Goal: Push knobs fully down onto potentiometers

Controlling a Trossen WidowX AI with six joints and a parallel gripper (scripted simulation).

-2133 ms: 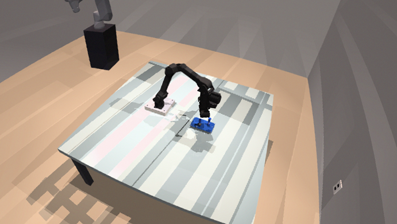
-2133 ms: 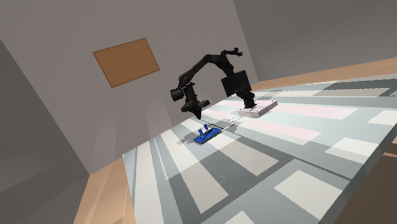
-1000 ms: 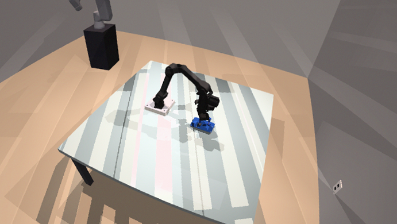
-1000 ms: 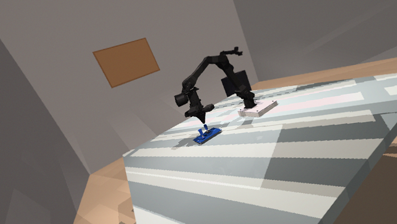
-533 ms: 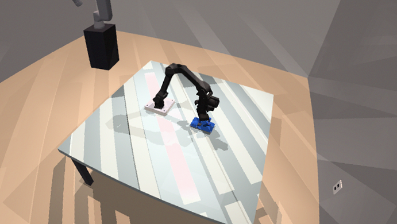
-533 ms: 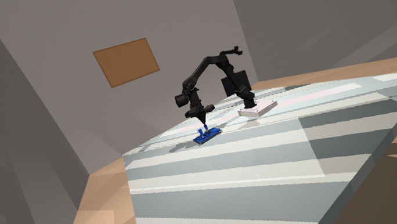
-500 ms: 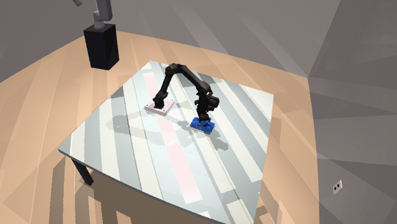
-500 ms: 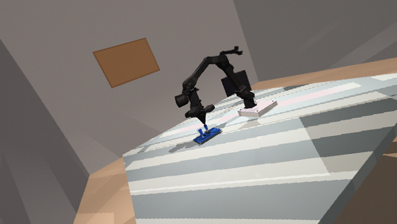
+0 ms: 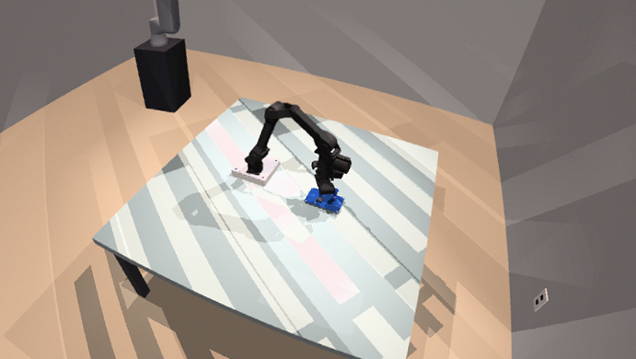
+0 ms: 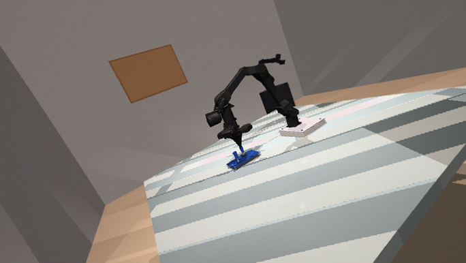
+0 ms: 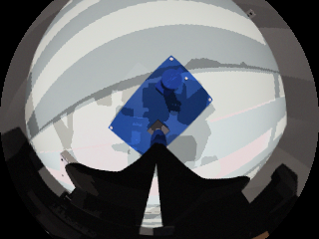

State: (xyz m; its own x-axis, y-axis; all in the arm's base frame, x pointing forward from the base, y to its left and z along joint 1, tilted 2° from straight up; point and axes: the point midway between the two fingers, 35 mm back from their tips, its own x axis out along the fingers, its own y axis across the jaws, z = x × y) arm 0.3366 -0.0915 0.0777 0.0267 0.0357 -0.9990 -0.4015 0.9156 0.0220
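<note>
The blue circuit board (image 9: 334, 207) (image 10: 247, 160) (image 11: 195, 102) stands on the table. One blue knob (image 10: 242, 149) (image 11: 159, 137) stands upright above a grey-brown potentiometer (image 11: 158, 125) on the side nearer the arm's base. The other blue knob (image 10: 235, 154) (image 11: 171, 79) stands upright towards the board's far end. My gripper (image 9: 328, 191) (image 10: 240, 145) (image 11: 158, 146) is shut with nothing between its fingers. Its tips are right over the nearer knob's top, touching or almost touching it. They partly hide that knob in the wrist view. How far each knob sits above its potentiometer is too small to tell.
The arm's pale base plate (image 9: 269, 172) (image 10: 310, 125) is on the table (image 9: 241, 294) (image 10: 282, 225) beside the board. A second, grey arm (image 9: 166, 0) on a black pedestal (image 9: 163, 77) stands on the floor beyond the table. Striped light and shadows cross the scene.
</note>
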